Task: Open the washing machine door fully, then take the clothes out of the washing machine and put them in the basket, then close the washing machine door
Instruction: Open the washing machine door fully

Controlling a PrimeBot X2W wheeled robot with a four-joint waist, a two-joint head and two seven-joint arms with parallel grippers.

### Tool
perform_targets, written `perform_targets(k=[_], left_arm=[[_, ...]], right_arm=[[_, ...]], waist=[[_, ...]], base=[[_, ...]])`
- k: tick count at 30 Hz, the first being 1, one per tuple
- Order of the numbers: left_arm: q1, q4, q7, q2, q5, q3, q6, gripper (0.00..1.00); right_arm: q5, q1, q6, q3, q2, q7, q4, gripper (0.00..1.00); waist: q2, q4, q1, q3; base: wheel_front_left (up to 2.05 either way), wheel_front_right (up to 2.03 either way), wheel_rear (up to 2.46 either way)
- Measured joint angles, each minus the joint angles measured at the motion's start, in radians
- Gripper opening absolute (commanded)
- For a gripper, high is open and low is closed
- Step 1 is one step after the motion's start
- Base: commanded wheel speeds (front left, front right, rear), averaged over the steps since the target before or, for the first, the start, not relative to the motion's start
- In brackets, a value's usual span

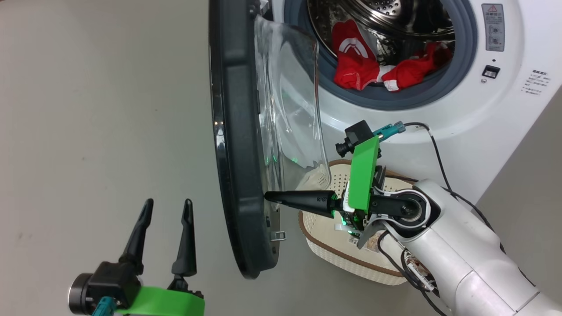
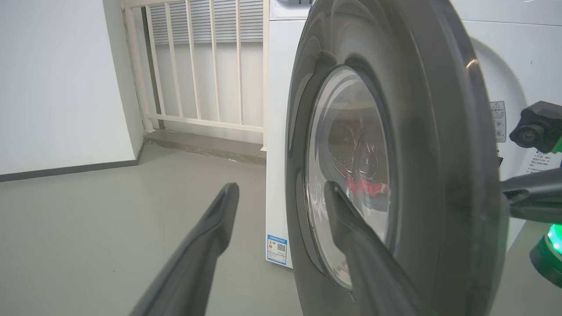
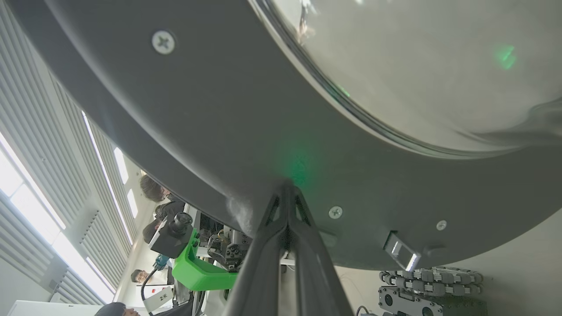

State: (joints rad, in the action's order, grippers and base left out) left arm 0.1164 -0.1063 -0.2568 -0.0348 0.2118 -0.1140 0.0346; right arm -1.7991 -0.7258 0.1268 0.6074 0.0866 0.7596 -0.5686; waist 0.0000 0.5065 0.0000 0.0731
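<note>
Opening step: the right claw (image 1: 268,197), pinched shut on nothing, presses its tips against the door (image 1: 232,131) straight ahead. Next: push it outward till fully open. The left claw (image 1: 169,204) gapes, empty.

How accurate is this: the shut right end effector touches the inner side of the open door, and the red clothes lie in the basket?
One thing is wrong: the head view shows the clothes inside the washing machine, not in the basket. The shut right end effector does touch the door.

Warning triangle (image 1: 492,8) — washing machine (image 1: 483,118) label (image 1: 493,30), print unreadable
</note>
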Motion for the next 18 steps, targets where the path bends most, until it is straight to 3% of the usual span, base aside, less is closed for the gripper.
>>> perform_targets(k=[16,18], left_arm=[[-0.016,-0.016,0.000,0.000,0.008,-0.003,0.000,1.00],[-0.016,-0.022,0.000,0.000,0.008,-0.002,0.000,1.00]], right_arm=[[-0.017,0.004,0.000,0.038,-0.003,-0.032,-0.007,0.01],[0.018,0.013,0.000,0.041,0.006,-0.069,0.019,0.48]], waist=[[0.0000,0.021,0.0000,-0.009],[0.0000,0.018,0.0000,-0.015]], base=[[0.00,0.00,0.00],[0.00,0.00,0.00]])
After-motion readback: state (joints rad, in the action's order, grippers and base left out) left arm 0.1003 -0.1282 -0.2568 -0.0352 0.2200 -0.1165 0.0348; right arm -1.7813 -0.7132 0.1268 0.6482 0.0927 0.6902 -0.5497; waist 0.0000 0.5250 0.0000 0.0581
